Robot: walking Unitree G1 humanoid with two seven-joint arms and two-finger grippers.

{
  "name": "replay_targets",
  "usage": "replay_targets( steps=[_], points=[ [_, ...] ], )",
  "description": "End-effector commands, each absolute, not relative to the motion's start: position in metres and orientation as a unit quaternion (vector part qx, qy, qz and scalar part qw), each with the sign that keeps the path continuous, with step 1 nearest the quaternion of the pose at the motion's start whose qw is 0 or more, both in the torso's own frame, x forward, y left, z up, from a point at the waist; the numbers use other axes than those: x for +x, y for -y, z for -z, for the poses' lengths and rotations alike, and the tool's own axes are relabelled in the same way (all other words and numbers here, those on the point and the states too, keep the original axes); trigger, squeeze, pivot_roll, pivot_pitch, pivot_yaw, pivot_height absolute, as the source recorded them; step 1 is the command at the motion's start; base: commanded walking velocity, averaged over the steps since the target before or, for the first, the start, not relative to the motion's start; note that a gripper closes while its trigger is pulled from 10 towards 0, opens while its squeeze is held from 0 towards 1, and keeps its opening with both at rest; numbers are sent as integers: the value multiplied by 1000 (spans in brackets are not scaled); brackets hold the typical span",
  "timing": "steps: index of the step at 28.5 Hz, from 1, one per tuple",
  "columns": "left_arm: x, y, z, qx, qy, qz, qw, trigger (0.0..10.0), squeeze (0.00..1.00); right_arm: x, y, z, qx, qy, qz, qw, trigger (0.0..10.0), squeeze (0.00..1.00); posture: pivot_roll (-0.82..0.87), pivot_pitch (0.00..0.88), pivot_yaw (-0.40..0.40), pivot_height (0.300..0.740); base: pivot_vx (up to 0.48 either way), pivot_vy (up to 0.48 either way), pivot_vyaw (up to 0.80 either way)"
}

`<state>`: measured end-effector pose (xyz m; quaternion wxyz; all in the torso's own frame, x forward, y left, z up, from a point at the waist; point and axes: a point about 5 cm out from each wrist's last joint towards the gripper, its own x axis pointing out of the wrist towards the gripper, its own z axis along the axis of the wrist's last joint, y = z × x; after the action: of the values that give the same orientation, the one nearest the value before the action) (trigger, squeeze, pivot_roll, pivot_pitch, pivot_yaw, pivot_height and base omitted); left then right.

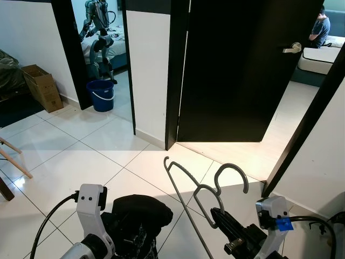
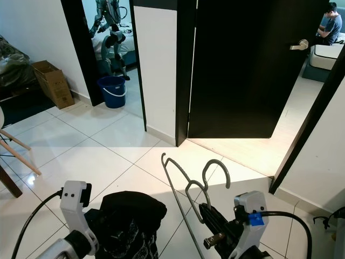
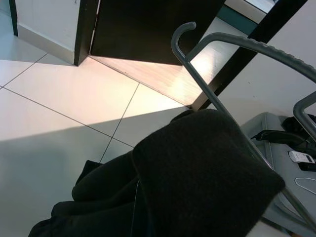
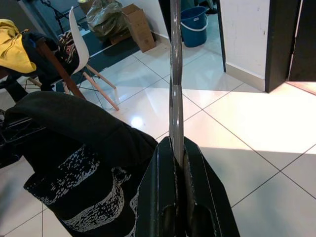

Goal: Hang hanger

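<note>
Clamping a grey hanger [image 1: 200, 190] upright, right gripper [image 4: 176, 159], hook [image 1: 233, 174] up toward the dark door [image 1: 242, 70], left gripper [image 1: 121, 229] draped with black cloth [image 2: 126, 218], fingers hidden, cannot tell their state.

One hanger [image 1: 202, 194], one black garment [image 1: 135, 216]

Environment: a home. Indicators: white tiled floor [image 1: 108, 145], dark interior door [image 1: 242, 70], bedroom bed [image 1: 322, 56] (person seated), blue bucket [image 1: 101, 95], cardboard box [image 1: 42, 86].

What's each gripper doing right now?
Left gripper: under the black garment, fingers hidden, cannot be told.
Right gripper: closed on the grey hanger.
</note>
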<state>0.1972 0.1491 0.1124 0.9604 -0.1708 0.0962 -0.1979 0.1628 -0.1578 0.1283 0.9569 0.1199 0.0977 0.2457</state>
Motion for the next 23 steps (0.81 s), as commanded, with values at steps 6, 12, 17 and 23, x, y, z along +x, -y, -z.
replay_targets(
  steps=[6, 12, 17, 23],
  points=[
    [200, -150, -118, -173, -84, 202, 960, 10000, 0, 163, 157, -132, 119, -88, -247, 958, 10000, 0, -39, 0, -37, 740, 0, 0, 0],
    [200, -150, -118, -174, -84, 202, 960, 10000, 0, 163, 158, -132, 119, -88, -247, 958, 10000, 0, -40, 0, -38, 740, 0, 0, 0],
    [199, -149, -118, -174, -84, 202, 960, 10000, 0, 162, 158, -133, 118, -89, -247, 958, 10000, 0, -40, 0, -39, 740, 0, 0, 0],
    [199, -149, -118, -174, -84, 203, 960, 10000, 0, 162, 158, -133, 119, -89, -247, 958, 10000, 0, -39, 0, -39, 740, 0, 0, 0]
  ],
)
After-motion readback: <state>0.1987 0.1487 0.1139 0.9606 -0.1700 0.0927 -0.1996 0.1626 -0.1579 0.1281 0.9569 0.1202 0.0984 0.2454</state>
